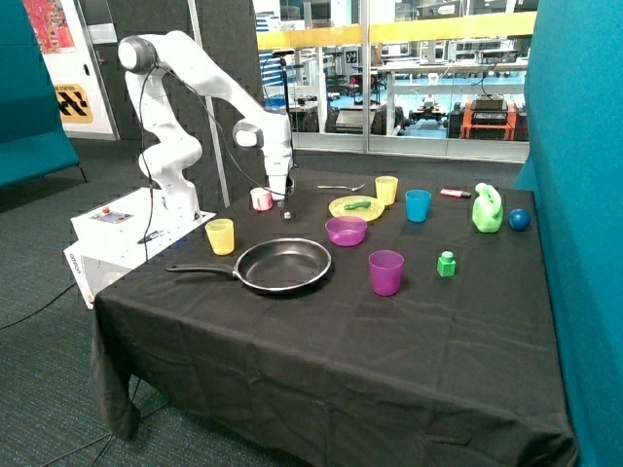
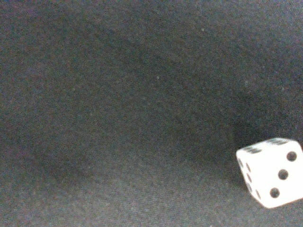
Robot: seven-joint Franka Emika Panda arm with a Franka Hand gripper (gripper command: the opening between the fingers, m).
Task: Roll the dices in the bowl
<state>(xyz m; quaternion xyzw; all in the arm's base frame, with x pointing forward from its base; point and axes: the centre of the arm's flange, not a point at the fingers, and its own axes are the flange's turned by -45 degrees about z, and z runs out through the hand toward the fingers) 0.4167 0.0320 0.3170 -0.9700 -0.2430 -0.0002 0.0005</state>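
My gripper [image 1: 279, 198] is a little above the black tablecloth at the far side of the table, beside a small pink-and-white cup [image 1: 261, 198]. One white die [image 1: 286, 215] lies on the cloth just in front of the gripper. The wrist view shows a die [image 2: 272, 172] close up on the cloth, with three black pips on one face. I see only this one die. The purple bowl [image 1: 346, 231] stands apart from the gripper, between the frying pan and the yellow plate, and I cannot see anything inside it.
A black frying pan [image 1: 282, 265] sits mid-table with its handle toward a yellow cup [image 1: 220, 236]. Also on the table are a purple cup [image 1: 385, 271], a green block [image 1: 446, 264], a yellow plate [image 1: 355, 206], a blue cup [image 1: 418, 205], a green bottle [image 1: 487, 209] and a blue ball [image 1: 519, 219].
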